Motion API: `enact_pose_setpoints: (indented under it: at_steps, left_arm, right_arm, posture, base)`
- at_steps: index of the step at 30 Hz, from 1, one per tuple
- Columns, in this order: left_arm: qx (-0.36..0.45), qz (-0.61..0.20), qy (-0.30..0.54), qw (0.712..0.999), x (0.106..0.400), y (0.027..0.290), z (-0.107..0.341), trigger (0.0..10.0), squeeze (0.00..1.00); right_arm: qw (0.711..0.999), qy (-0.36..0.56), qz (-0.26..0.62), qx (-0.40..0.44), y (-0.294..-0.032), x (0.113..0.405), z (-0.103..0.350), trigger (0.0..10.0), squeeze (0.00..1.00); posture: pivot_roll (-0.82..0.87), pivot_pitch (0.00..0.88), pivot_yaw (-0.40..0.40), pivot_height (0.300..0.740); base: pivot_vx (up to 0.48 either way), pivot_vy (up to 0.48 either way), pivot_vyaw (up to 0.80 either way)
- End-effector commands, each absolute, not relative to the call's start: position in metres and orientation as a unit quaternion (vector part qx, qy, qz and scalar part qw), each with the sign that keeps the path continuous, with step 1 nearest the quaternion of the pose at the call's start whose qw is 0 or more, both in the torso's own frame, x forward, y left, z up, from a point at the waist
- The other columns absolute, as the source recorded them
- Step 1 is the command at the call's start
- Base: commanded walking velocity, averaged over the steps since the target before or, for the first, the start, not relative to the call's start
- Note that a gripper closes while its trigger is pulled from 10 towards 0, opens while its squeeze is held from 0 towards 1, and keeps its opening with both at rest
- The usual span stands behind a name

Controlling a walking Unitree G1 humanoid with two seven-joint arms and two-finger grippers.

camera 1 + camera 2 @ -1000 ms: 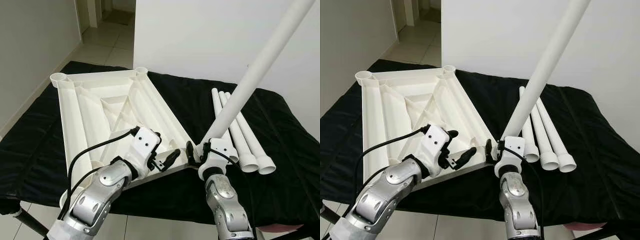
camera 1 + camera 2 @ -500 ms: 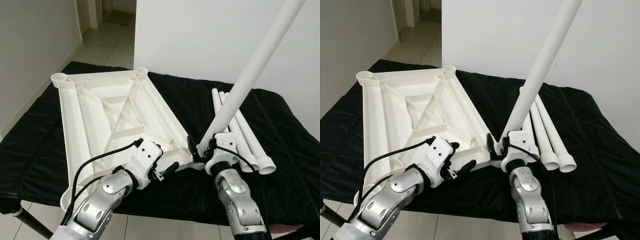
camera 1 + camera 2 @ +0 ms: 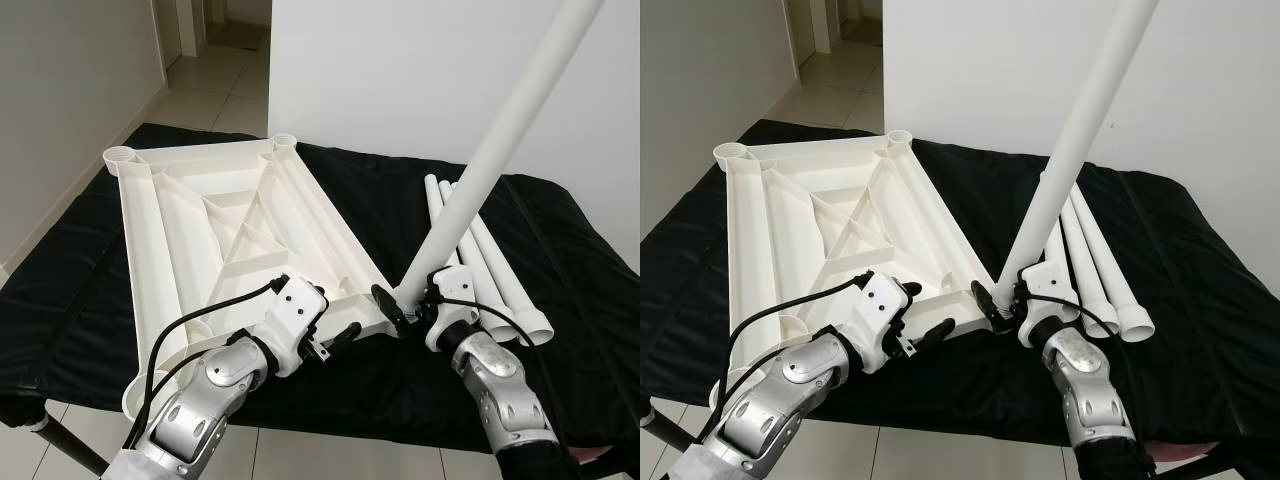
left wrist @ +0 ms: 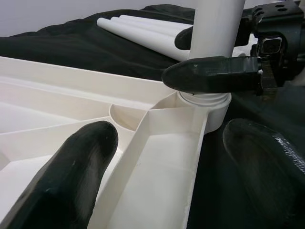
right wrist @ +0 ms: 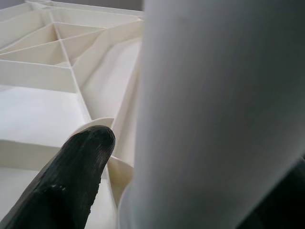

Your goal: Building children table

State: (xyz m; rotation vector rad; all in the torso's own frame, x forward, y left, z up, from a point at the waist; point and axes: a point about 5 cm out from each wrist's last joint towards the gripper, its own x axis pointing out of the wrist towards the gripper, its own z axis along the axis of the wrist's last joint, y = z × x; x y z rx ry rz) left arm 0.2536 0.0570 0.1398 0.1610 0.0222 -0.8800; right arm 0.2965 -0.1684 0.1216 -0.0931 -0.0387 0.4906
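The white table top (image 3: 150,230) lies upside down on the black cloth, ribs facing up. My right gripper (image 3: 405,302) is open around a long white leg (image 3: 500,150) near its lower end. The leg leans up to the right, and its foot sits at the round socket (image 4: 205,102) on the top's near right corner. My left gripper (image 3: 335,335) is open, its fingers (image 4: 62,181) spread either side of the near rim just left of that socket. In the right wrist view, one black finger (image 5: 81,176) lies beside the leg (image 5: 214,119).
Three spare white legs (image 3: 490,280) lie side by side on the cloth right of the table top. The black cloth (image 3: 570,260) ends close in front of me. A white wall (image 3: 400,70) stands behind, and tiled floor (image 3: 210,100) runs off at the far left.
My right forearm has swung right and the leg stands steeper, its foot now at the corner socket. My left gripper has stayed at the near rim.
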Motion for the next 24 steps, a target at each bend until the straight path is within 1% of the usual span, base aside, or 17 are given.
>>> enact_pose_setpoints:
  at_steps: [1, 2, 3, 4, 5, 8, 9, 11, 12, 21, 22, 23, 24]
  left_arm:
    - [0.069, -0.459, 0.015, 0.885, 0.251, 0.052, 0.143, 10.0, 0.00]
    - [0.066, -0.463, 0.017, 0.883, 0.250, 0.051, 0.143, 10.0, 0.00]
    - [0.065, -0.469, 0.020, 0.880, 0.249, 0.050, 0.143, 10.0, 0.00]
    - [0.064, -0.473, 0.021, 0.878, 0.249, 0.050, 0.143, 10.0, 0.00]
    - [0.062, -0.478, 0.025, 0.876, 0.248, 0.049, 0.143, 10.0, 0.00]
    - [0.062, -0.478, 0.025, 0.876, 0.248, 0.049, 0.143, 10.0, 0.00]
    - [0.062, -0.479, 0.026, 0.875, 0.248, 0.049, 0.143, 10.0, 0.00]
    - [0.062, -0.479, 0.026, 0.875, 0.248, 0.049, 0.143, 10.0, 0.00]
    - [0.062, -0.480, 0.026, 0.875, 0.247, 0.048, 0.143, 10.0, 0.00]
    - [0.060, -0.478, 0.026, 0.876, 0.247, 0.048, 0.143, 10.0, 0.00]
    - [0.059, -0.478, 0.026, 0.876, 0.247, 0.048, 0.143, 10.0, 0.00]
    - [0.060, -0.479, 0.026, 0.875, 0.247, 0.048, 0.143, 10.0, 0.00]
    - [0.060, -0.479, 0.026, 0.875, 0.247, 0.048, 0.144, 10.0, 0.00]
  right_arm:
    - [0.965, -0.021, 0.256, -0.051, -0.170, 0.299, 0.122, 10.0, 0.00]
    - [0.964, -0.021, 0.261, -0.051, -0.171, 0.301, 0.122, 10.0, 0.00]
    - [0.962, -0.022, 0.266, -0.055, -0.171, 0.303, 0.123, 9.0, 0.00]
    - [0.961, -0.022, 0.269, -0.058, -0.171, 0.305, 0.123, 9.0, 0.00]
    - [0.958, -0.023, 0.279, -0.066, -0.172, 0.308, 0.123, 5.1, 0.00]
    - [0.958, -0.023, 0.279, -0.066, -0.172, 0.308, 0.123, 5.1, 0.00]
    - [0.956, -0.021, 0.283, -0.071, -0.173, 0.309, 0.123, 0.4, 0.00]
    - [0.956, -0.021, 0.283, -0.071, -0.173, 0.309, 0.123, 0.4, 0.00]
    - [0.956, -0.016, 0.285, -0.074, -0.174, 0.310, 0.121, 0.0, 0.00]
    - [0.954, 0.013, 0.294, -0.062, -0.177, 0.303, 0.106, 0.0, 0.00]
    - [0.955, 0.017, 0.290, -0.058, -0.177, 0.303, 0.103, 3.7, 0.00]
    - [0.956, 0.021, 0.287, -0.053, -0.177, 0.302, 0.101, 10.0, 0.00]
    - [0.957, 0.023, 0.284, -0.049, -0.177, 0.301, 0.100, 10.0, 0.00]
  posture:
    - [0.00, 0.000, -0.071, 0.740]
    - [0.00, 0.000, -0.071, 0.740]
    - [0.00, 0.000, -0.072, 0.740]
    - [0.00, 0.000, -0.072, 0.740]
    - [0.00, 0.000, -0.071, 0.740]
    - [0.00, 0.000, -0.071, 0.740]
    - [0.00, 0.000, -0.073, 0.740]
    - [0.00, 0.000, -0.073, 0.740]
    - [0.00, 0.000, -0.075, 0.740]
    - [0.00, 0.000, -0.079, 0.740]
    - [0.00, 0.000, -0.078, 0.740]
    - [0.00, 0.000, -0.078, 0.740]
    - [0.00, 0.000, -0.076, 0.740]
  base:
    - [0.000, 0.000, 0.00]
    - [0.000, 0.000, 0.00]
    - [0.000, 0.000, 0.00]
    - [0.000, 0.000, 0.00]
    - [0.000, 0.000, 0.00]
    - [0.000, 0.000, 0.00]
    - [0.000, 0.000, 0.00]
    - [0.000, 0.000, 0.00]
    - [0.000, 0.000, 0.00]
    - [0.000, 0.000, 0.00]
    - [0.000, 0.000, 0.00]
    - [0.000, 0.000, 0.00]
    - [0.000, 0.000, 0.00]
